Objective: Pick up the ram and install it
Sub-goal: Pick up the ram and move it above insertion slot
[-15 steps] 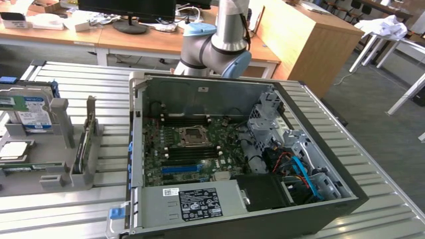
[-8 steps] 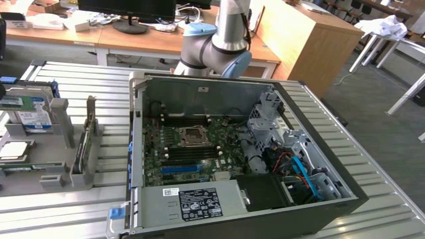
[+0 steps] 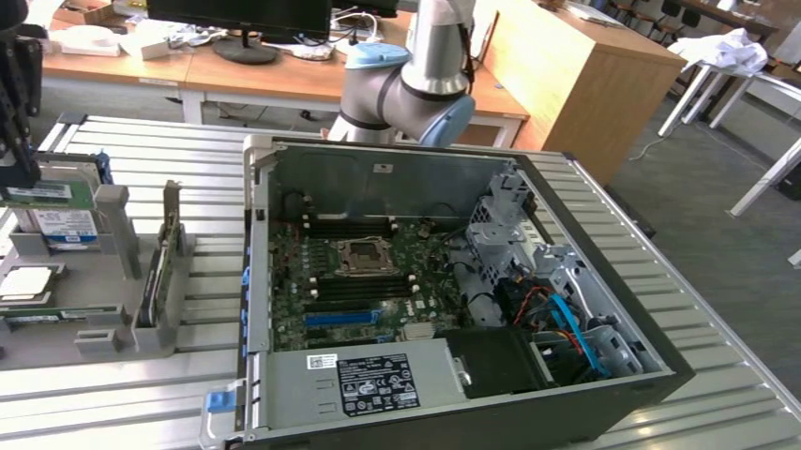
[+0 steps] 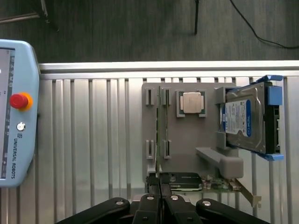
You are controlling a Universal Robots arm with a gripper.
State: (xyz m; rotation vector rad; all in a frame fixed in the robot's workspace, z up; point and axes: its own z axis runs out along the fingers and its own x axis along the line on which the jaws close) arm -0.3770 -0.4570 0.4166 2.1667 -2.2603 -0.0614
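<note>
Upright in the slots of the grey holder (image 4: 187, 144) stands a second ram (image 4: 160, 126) stick — on edge, just beside the holder's processor chip (image 4: 191, 102). Over the holder hangs the end effector (image 4: 160, 182) — clenched tight, grasping the ram to be installed.

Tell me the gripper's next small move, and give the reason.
Probably keep the jaws shut and move toward the open computer. The gripper is shut, its tips on the ram, which is already lifted above the grey holder. Shut like this, it already grips the thin board.
</note>
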